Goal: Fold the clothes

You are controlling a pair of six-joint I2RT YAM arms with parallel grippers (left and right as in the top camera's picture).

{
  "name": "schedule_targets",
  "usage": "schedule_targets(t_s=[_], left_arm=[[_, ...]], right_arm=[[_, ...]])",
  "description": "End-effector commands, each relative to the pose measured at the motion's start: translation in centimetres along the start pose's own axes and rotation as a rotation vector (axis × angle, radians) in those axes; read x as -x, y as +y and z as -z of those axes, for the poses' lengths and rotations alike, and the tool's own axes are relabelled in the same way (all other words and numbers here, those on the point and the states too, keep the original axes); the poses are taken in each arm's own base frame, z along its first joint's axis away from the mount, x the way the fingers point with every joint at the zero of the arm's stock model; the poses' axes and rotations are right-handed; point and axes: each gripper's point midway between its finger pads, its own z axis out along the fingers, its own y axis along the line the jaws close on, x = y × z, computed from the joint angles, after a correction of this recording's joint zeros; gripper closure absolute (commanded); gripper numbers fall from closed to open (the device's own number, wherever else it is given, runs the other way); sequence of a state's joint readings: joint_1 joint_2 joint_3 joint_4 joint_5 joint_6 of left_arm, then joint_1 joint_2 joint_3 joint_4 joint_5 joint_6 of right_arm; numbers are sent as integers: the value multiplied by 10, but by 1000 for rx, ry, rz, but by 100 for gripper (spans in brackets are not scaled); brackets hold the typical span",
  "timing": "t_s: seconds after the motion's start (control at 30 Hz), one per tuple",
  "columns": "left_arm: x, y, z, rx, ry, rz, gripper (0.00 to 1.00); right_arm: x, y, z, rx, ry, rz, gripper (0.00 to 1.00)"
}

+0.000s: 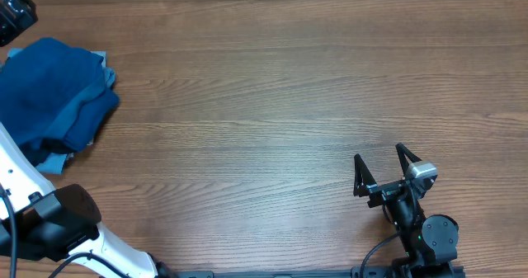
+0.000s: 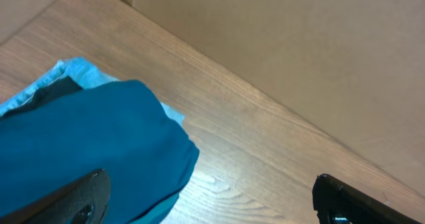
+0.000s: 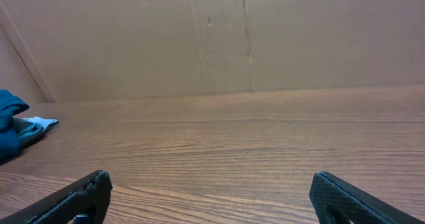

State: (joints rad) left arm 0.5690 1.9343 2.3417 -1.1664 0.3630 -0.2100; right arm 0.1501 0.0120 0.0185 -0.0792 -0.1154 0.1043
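The deep-blue shirt [image 1: 49,88] lies bunched in a soft heap at the table's far left edge. In the left wrist view it [image 2: 86,144] fills the lower left, its edge reaching my left finger. My left gripper [image 1: 15,18] is at the back left corner, just behind the heap. It [image 2: 209,194] is open and empty, over bare wood beside the shirt. My right gripper [image 1: 381,158] is open and empty near the front right, far from the shirt. It [image 3: 209,194] faces the cardboard wall at the back, with the shirt [image 3: 10,121] seen small at far left.
A pale light-blue garment [image 1: 51,161] lies under the heap, and its edges also show in the left wrist view [image 2: 73,70]. A cardboard wall [image 3: 219,38] stands behind the wooden table [image 1: 272,105]. The left arm's white links are at the front left.
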Motion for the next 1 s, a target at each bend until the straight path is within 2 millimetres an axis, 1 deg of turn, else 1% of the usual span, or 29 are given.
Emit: schedule_targets(t_s=[0.0,0.07,0.1,0.13,0.17,0.2,0.23,0.27,0.3,0.37,0.4,0.43,0.47,0.5,0.53,0.57,0.6,0.67,0.73,0.8,0.87,0.97], left_arm=[[14,-43,96,-39,-176,-72,0],[13,-69,164,-66,-304,-122,0],[11,-74,182,-69,-338,-137,0],[6,-81,206,-65,-378,-153,0],[-8,-88,234,-65,-406,-163,0],[-22,-94,252,-71,-412,-174,0],[-37,-96,269,-50,-421,-182,0],[-48,-95,277,-33,-416,-181,0],[-64,-93,284,-10,-394,-179,0],[-99,-86,287,14,-324,-178,0],[-119,-83,285,12,-278,-177,0],[-140,-77,277,16,-225,-173,0],[-152,-72,270,19,-190,-169,0],[-175,-61,252,30,-125,-160,0],[-189,-52,236,40,-90,-152,0],[-198,-46,223,43,-74,-149,0],[-208,-38,204,42,-67,-133,0],[-221,-27,170,29,-93,-107,0],[-231,-14,132,-3,-170,-79,0],[-241,-11,102,-71,-262,-92,0],[-251,-18,81,-155,-373,-156,0],[-260,-28,68,-228,-488,-275,0]], right_arm=[[-1,-3,0,-15,-7,0,0],[-1,-4,0,-15,-7,0,0],[-1,-4,0,-15,-7,0,0],[-1,-4,0,-15,-7,0,0],[-1,-4,0,-15,-7,0,0],[-1,-4,0,-15,-7,0,0],[-1,-4,0,-15,-7,0,0],[-1,-4,0,-15,-7,0,0],[-1,-4,0,-15,-7,0,0],[-1,-4,0,-15,-7,0,0],[-1,-4,0,-15,-7,0,0],[-1,-3,0,-15,-7,0,0],[-1,-4,0,-15,-7,0,0],[-1,-4,0,-15,-7,0,0],[-1,-3,0,-15,-7,0,0],[-1,-3,0,-15,-7,0,0],[-1,-4,0,-15,-7,0,0],[-1,-3,0,-15,-7,0,0],[-1,-4,0,-15,-7,0,0],[-1,-4,0,-15,-7,0,0],[-1,-4,0,-15,-7,0,0],[-1,-4,0,-15,-7,0,0]])
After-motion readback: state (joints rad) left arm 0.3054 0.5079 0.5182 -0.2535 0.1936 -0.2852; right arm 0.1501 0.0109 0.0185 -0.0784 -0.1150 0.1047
